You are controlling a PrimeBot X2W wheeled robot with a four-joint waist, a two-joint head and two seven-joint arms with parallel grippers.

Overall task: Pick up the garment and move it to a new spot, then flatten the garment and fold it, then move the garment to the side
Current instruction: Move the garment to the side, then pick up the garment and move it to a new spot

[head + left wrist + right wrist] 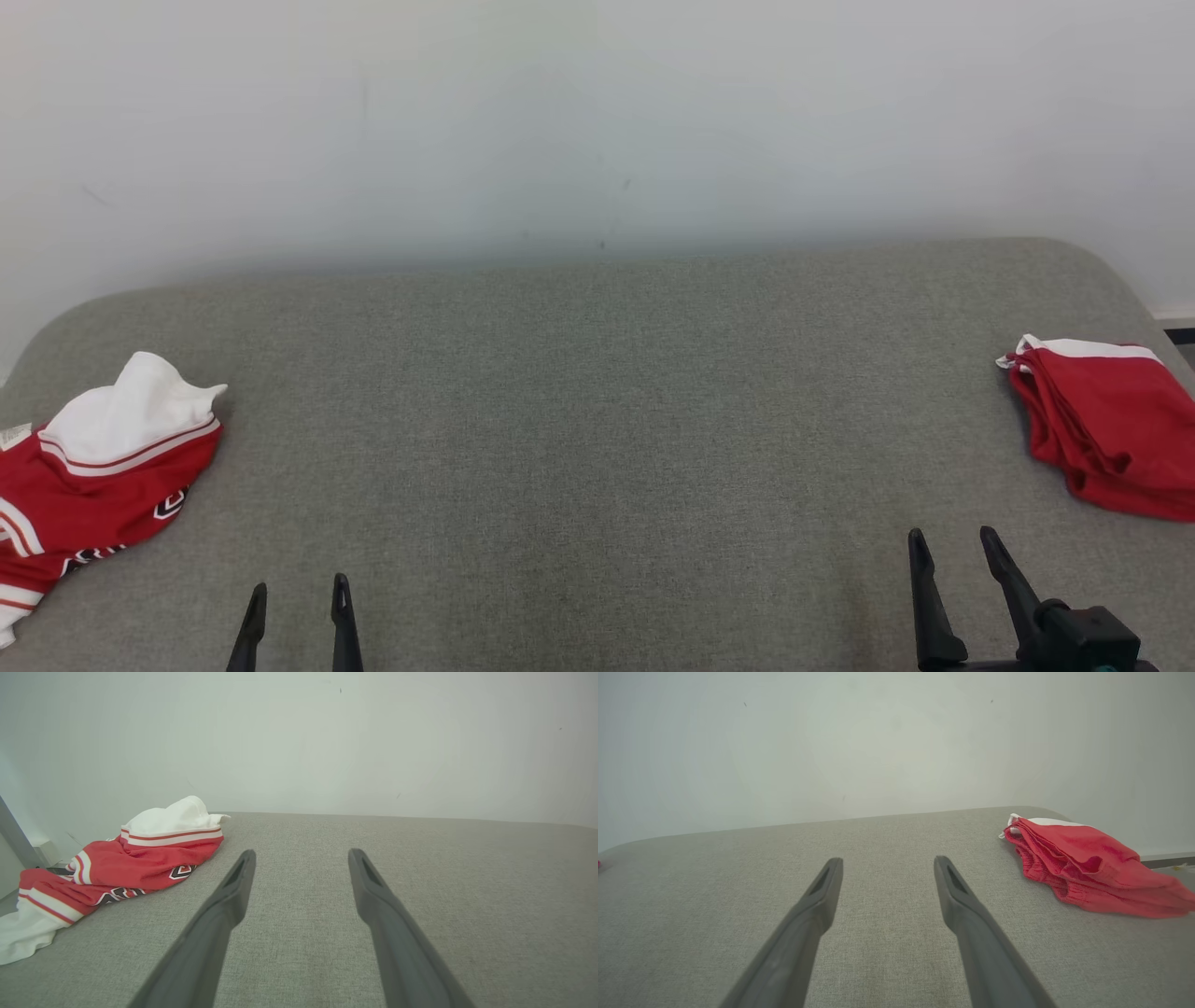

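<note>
Grey padded surface (597, 420) w/ rounded corners, plain white wall (597, 112) behind.

At 9 o'clock in the head view, a crumpled garment (93, 467) lies at the surface's L edge. It is red w/ white trim, a white part bunched up on top. This looks like the piece to pick up. At 7 o'clock, the L gripper (300, 584) has its fingers spread and grasps nothing, near the heap but not touching it. At 5 o'clock, the R gripper (952, 534) is likewise spread and empty. At 3 o'clock, a folded red garment (1111, 420) sits at the R edge, prob. already done.

Risks, as a judgement:
- A pinch on the loose white bunch may catch one layer alone, so the cloth would rise twisted and be hard to flatten.
- The heap lies right at the edge, so a sideways nudge could push it off.
- Reaching R by mistake would undo the folded piece.

Views compared: the head view takes in both garments at once but crops the L one. The L wrist view adds its white hem trailing toward 8 o'clock, plus black lettering on the red. The R wrist view — low and close — brings out the folded piece's stacked layers and gathered edge.
</note>
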